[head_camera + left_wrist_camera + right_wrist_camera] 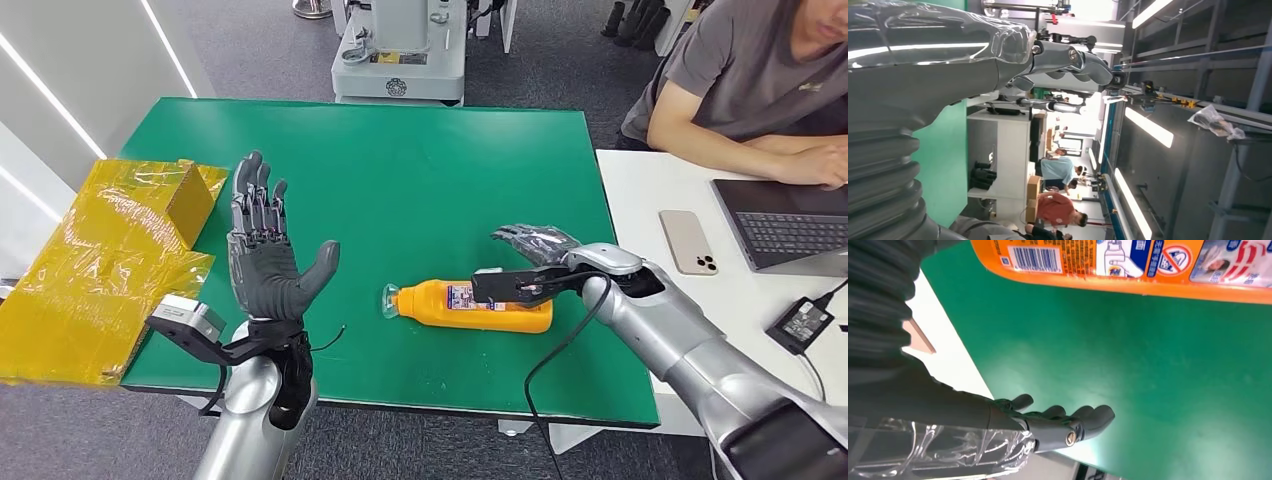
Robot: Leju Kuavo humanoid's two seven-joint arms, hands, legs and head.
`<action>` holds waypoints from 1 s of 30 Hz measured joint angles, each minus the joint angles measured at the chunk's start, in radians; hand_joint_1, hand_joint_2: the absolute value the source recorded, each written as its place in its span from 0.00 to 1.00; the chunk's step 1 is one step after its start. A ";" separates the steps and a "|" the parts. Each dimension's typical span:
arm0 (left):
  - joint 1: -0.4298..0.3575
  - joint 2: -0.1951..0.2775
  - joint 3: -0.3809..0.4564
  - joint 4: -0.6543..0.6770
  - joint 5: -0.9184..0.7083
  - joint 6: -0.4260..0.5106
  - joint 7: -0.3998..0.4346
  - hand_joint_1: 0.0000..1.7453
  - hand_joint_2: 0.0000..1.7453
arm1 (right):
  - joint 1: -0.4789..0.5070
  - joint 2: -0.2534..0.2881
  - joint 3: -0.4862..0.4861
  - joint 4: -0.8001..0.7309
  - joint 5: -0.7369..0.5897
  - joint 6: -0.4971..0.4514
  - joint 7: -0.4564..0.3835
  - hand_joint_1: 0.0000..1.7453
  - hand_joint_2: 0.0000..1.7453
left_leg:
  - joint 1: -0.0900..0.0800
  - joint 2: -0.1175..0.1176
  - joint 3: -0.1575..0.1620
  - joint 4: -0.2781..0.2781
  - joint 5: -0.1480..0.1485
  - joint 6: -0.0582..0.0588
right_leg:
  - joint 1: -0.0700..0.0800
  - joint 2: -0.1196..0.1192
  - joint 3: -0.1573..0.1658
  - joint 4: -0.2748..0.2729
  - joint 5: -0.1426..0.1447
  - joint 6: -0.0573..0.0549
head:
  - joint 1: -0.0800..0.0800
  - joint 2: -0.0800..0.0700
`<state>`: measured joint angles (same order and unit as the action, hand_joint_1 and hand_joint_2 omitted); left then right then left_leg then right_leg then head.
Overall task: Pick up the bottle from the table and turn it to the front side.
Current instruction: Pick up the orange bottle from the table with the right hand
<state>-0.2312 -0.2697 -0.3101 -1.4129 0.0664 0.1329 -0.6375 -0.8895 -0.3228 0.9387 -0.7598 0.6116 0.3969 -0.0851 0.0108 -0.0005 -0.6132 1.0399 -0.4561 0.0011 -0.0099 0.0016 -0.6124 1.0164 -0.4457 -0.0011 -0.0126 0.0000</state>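
An orange bottle [470,305] lies on its side on the green table [420,170], clear cap toward my left, a printed label facing up. In the right wrist view its label [1148,265] shows a barcode and pictograms. My right hand [535,250] hovers just behind the bottle's base end, fingers spread, holding nothing. That same hand [1048,425] sits apart from the bottle in the right wrist view, with green table between them. My left hand [265,255] is raised over the table's left part, fingers apart and empty, well left of the bottle. The left wrist view looks along that hand [998,55].
A yellow-wrapped box [100,260] overhangs the table's left edge. On the white table [640,180] to the right lie a phone [688,241], a laptop [790,225] and a charger [803,322], where a person [750,80] sits. A black cable [560,350] hangs from my right arm.
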 joint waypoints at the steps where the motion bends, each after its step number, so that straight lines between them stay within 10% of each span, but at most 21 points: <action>1: 0.000 0.000 -0.001 0.000 0.000 0.000 0.001 0.00 1.00 | 0.004 -0.003 0.003 -0.002 -0.001 -0.008 0.004 0.00 1.00 | 0.000 0.000 0.000 0.000 0.000 0.000 | 0.000 0.000 0.000 0.000 0.000 0.000 | 0.000 0.000; 30: -0.016 0.001 -0.022 0.010 0.015 0.028 0.006 0.00 1.00 | 0.060 -0.008 0.003 -0.029 0.034 -0.196 0.022 0.00 1.00 | 0.000 0.001 0.011 0.000 0.000 0.001 | 0.000 0.000 0.013 -0.002 0.001 0.002 | 0.000 0.000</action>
<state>-0.2471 -0.2687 -0.3326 -1.4027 0.0814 0.1612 -0.6313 -0.8290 -0.3307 0.9419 -0.7890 0.6459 0.2010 -0.0629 0.0108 0.0001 -0.6017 1.0396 -0.4559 0.0020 -0.0099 0.0020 -0.5993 1.0146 -0.4447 0.0006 -0.0127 0.0000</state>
